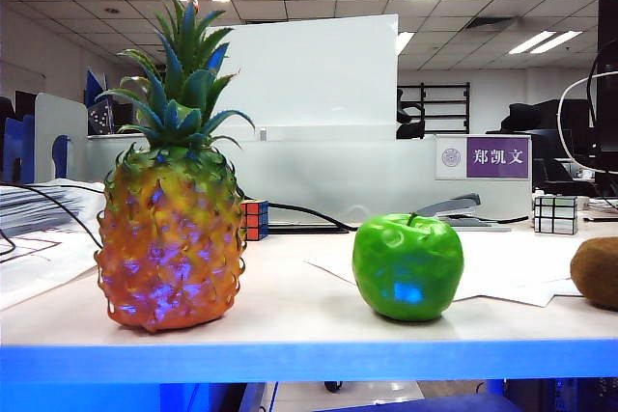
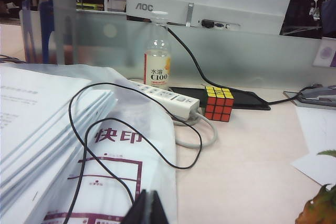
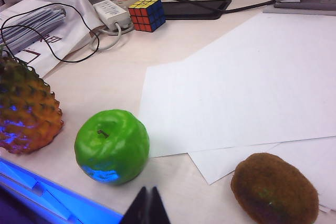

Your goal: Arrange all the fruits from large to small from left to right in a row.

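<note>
1. Pineapple (image 1: 169, 238) at far left of table (image 1: 290, 311), standing up, green top pointing up. Biggest fruit, so first in row.
2. Apple (image 1: 408, 267) next, to its right, well apart from it, stem up. Middle size, so middle spot.
3. Kiwi (image 1: 597, 272) last, at right edge of ext. view, half cut off. In right wrist view, lying partly on white paper (image 3: 247, 82). Smallest, so right end.
4. Looks like big-to-small order already right; row done, I think.
5. Left gripper (image 2: 148, 208) pulled back near table edge, over plastic bag of papers (image 2: 79, 145); tips pressed together, holding nothing.
6. Right gripper (image 3: 148, 205) raised, back from apple & kiwi, touching neither; tips together, nothing held.
7. Behind: Rubik's cube (image 2: 219, 103), bottle (image 2: 157, 59), power strip (image 2: 168, 95). Not fruit, so left alone.
</note>
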Available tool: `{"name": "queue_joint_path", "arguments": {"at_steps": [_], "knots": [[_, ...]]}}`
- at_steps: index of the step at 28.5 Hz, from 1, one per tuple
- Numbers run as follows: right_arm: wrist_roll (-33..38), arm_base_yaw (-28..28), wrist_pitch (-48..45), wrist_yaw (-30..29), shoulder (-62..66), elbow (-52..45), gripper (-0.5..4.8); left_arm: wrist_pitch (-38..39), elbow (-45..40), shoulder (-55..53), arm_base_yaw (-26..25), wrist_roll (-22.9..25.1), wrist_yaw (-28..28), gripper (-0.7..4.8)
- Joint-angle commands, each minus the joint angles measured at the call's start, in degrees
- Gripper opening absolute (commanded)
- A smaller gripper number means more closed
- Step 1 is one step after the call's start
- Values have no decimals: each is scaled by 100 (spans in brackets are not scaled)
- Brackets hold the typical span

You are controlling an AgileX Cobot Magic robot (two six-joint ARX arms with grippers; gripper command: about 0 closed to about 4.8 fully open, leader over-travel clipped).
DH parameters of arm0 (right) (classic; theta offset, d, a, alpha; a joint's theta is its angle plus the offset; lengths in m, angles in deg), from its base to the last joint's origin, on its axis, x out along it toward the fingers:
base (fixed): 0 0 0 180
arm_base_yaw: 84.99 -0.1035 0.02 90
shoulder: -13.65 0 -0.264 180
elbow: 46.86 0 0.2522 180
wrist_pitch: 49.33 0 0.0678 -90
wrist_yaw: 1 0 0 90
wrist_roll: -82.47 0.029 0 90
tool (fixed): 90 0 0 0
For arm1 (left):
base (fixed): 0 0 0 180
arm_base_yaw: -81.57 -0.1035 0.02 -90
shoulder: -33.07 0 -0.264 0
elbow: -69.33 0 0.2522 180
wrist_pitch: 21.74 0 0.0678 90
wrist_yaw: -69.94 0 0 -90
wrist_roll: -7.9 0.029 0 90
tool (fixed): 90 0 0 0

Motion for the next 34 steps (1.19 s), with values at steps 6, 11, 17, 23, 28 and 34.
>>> {"name": "queue_joint_path", "arguments": {"at_steps": [6,11,17,23,28,34], "knots": [[20,2,-79,4,-9,13,-5,-205,-302,9,-210,-22,39,-4],[20,2,-79,4,-9,13,-5,-238,-302,9,-210,-13,433,-4],[20,2,-79,4,-9,13,-6,-284,-302,9,-210,4,492,-4],[20,2,-79,4,-9,13,-5,-282,-302,9,-210,2,490,-4],[20,2,-79,4,-9,13,-6,-256,-302,9,-210,2,487,-4],[20,2,-79,4,-9,13,-5,-256,-302,9,-210,2,487,-4]]}}
